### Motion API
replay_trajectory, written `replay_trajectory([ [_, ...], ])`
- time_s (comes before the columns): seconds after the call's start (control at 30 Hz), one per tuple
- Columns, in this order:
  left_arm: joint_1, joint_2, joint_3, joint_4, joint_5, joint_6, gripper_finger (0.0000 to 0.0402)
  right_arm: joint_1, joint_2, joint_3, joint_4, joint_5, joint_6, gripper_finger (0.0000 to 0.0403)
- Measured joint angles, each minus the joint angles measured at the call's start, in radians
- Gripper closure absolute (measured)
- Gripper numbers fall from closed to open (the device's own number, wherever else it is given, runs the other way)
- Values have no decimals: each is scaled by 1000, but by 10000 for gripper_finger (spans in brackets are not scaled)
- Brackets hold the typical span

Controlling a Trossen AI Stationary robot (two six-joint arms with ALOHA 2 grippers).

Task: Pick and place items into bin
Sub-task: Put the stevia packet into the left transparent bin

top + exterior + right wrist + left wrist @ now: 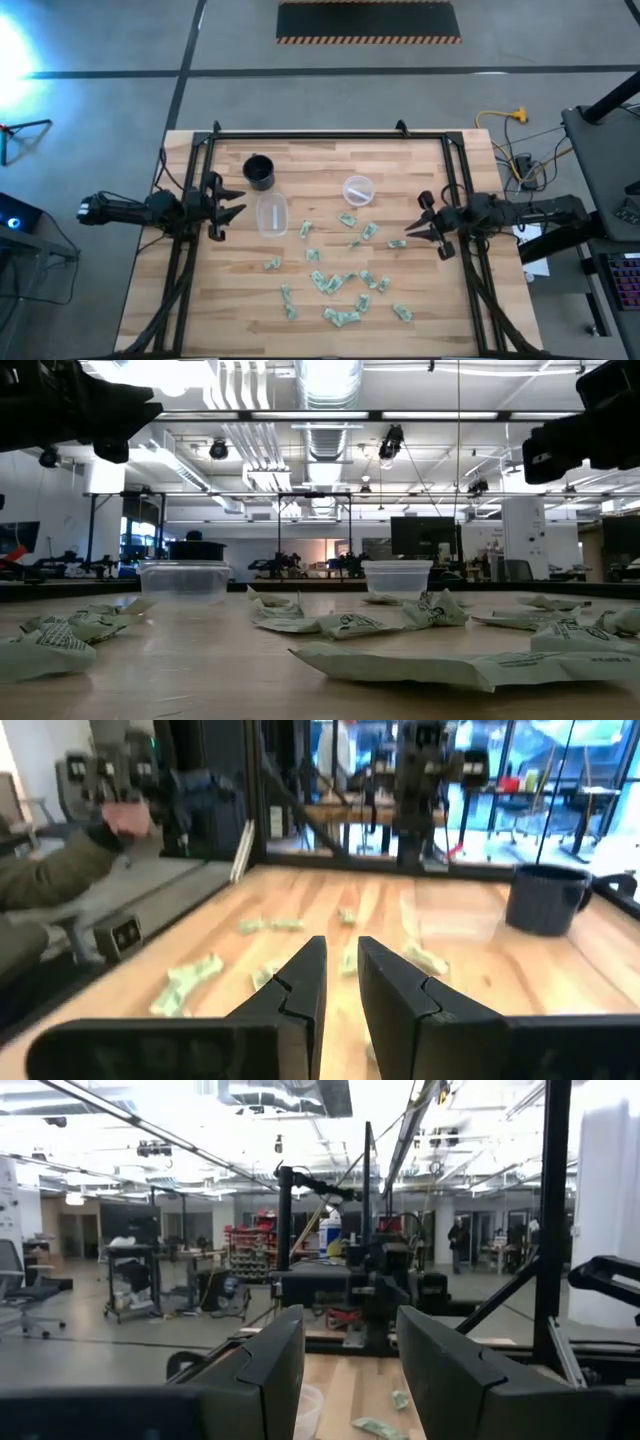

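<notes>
Several small pale green-and-white wrinkly pieces (pixel 340 282) lie scattered flat on the wooden table's middle and near part; the low view shows them close up (pixel 345 625). My left gripper (pixel 238 204) hovers open at the table's left side, beside a clear tub (pixel 272 214), and its wrist view shows the fingers spread wide (pixel 350 1330). My right gripper (pixel 410 229) hovers at the right side, pointing toward the pieces. Its fingers stand a narrow gap apart (pixel 340 955). Neither gripper holds anything.
A black cup (pixel 259 172) stands at the far left, also seen in the right wrist view (pixel 545 898). A second clear round tub (pixel 357 189) stands far of centre. A black frame (pixel 330 134) rims the table. A person's hand (pixel 125 815) shows beyond the table's edge.
</notes>
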Motion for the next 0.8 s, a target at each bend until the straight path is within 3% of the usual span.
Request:
replay_trajectory([
  [0.17,0,11,0,-8,0,-7,258,0,48,0,9,77,-16,351],
  [0.27,0,29,0,-11,4,-114,258,0,67,0,16,126,-10,351],
  [0.37,0,81,0,-43,103,-159,258,0,79,0,20,130,-14,351],
  [0.43,-1,132,0,-40,151,-194,258,0,85,0,38,130,-15,351],
  [0.6,-22,312,0,56,156,-214,258,0,84,0,72,130,-5,351],
  [0.8,-104,545,87,196,158,-73,258,0,89,0,70,126,42,351],
])
